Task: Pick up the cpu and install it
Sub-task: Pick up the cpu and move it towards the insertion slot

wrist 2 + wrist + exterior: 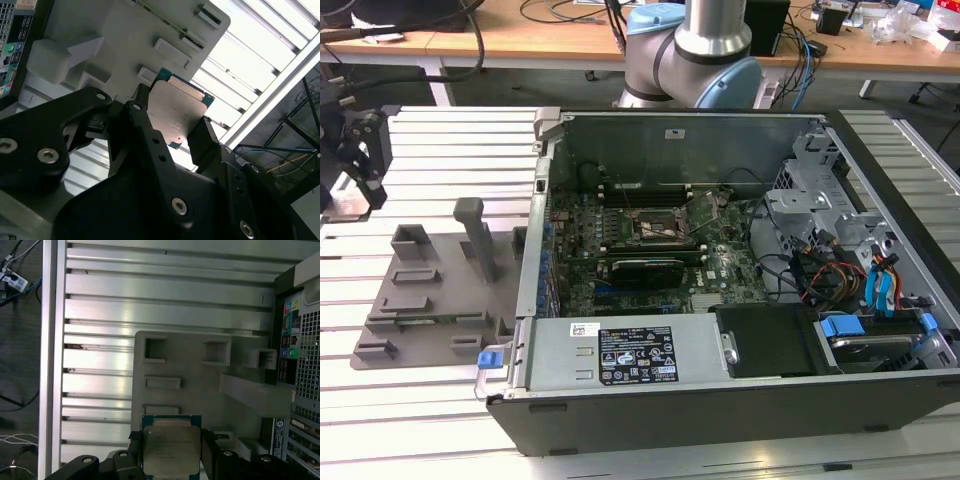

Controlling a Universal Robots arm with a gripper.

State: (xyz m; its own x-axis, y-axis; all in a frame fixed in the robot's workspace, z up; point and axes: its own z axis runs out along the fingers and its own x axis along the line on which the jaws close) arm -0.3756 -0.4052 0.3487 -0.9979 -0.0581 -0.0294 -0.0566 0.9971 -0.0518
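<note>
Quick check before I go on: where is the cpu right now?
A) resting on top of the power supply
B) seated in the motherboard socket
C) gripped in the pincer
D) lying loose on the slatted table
C: in both wrist views the cpu sits clamped in the pincer, a dark finger on each side, with the grey fixture tray behind it.

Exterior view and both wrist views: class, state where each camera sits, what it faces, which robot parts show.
Exterior view: off the arm, looking down into the open computer case; arm base beyond.
First wrist view: at the wrist, looking down past the gripper onto the fixture tray.
Second wrist view: at the wrist, obliquely along the fingers.
Both wrist views share the gripped cpu and tray.
</note>
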